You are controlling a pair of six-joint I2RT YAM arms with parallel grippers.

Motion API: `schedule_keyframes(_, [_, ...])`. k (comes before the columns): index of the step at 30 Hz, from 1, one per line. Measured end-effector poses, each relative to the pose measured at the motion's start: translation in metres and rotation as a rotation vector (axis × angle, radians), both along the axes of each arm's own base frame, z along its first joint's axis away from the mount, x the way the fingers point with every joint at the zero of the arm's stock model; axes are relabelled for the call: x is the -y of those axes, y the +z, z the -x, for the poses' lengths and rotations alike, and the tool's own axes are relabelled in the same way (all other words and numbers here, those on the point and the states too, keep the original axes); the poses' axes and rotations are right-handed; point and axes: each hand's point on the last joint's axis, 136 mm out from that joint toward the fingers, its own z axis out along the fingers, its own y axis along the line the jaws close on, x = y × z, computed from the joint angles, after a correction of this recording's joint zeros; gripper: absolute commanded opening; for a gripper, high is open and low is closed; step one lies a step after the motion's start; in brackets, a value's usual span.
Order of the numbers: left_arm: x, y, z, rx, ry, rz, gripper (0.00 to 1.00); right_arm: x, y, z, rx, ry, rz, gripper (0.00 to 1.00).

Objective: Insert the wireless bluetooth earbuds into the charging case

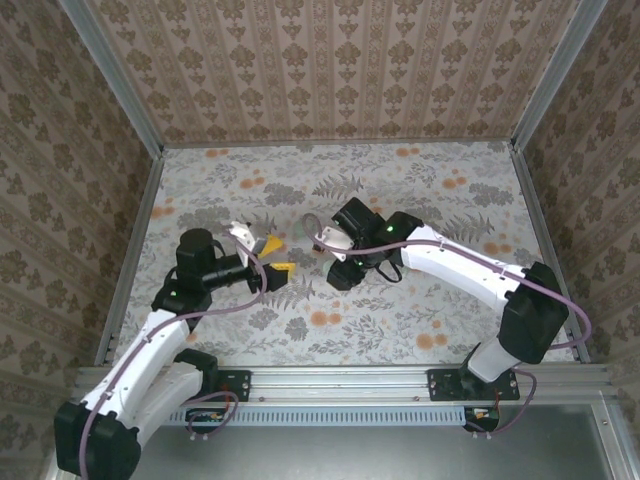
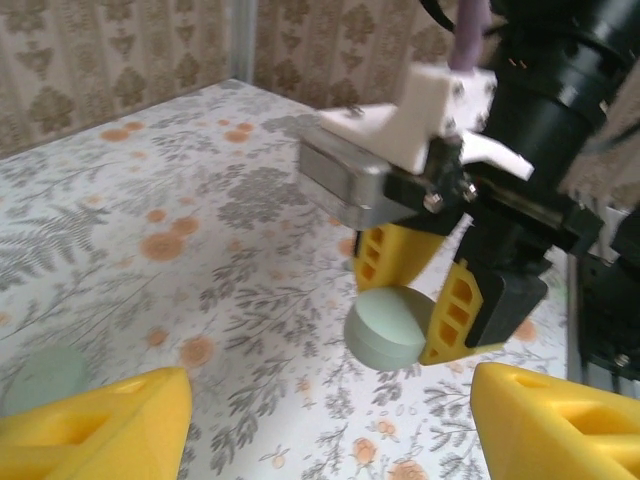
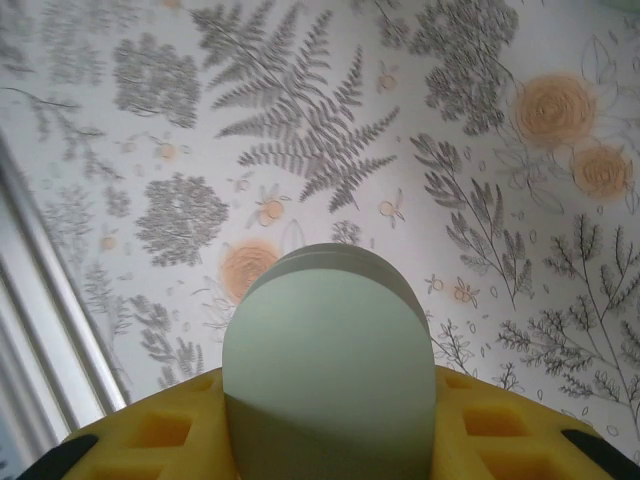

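The charging case (image 2: 388, 328) is a pale green round puck with its lid down. My right gripper (image 2: 405, 325) is shut on it between yellow fingers (image 2: 460, 312) and holds it well above the table. In the right wrist view the case (image 3: 328, 375) sits upright between the yellow pads (image 3: 500, 430). My left gripper (image 2: 330, 430) is open and empty, its yellow fingertips (image 2: 110, 425) wide apart, facing the case from a short distance. In the top view the left gripper (image 1: 277, 255) and right gripper (image 1: 338, 268) meet at mid-table. A small pale green rounded thing (image 2: 42, 378) lies on the table. I cannot tell whether it is an earbud.
The table (image 1: 420, 190) has a floral cloth and is walled on three sides by patterned panels. A metal rail (image 3: 45, 330) runs along its edge. The right arm's black wrist and cable (image 2: 545, 130) hang close in front of my left gripper.
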Motion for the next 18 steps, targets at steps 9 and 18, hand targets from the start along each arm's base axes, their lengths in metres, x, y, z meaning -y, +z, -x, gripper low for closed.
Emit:
schedule_keyframes(9, [0.02,0.019,-0.002,0.022,-0.091,0.003,0.72,0.003,0.038,0.009,0.069,0.098,-0.038,0.29])
schedule_keyframes(18, [0.047,0.03,0.023,0.118,-0.257,-0.028,0.72,0.001,0.076,0.019,0.113,0.214,-0.072,0.3])
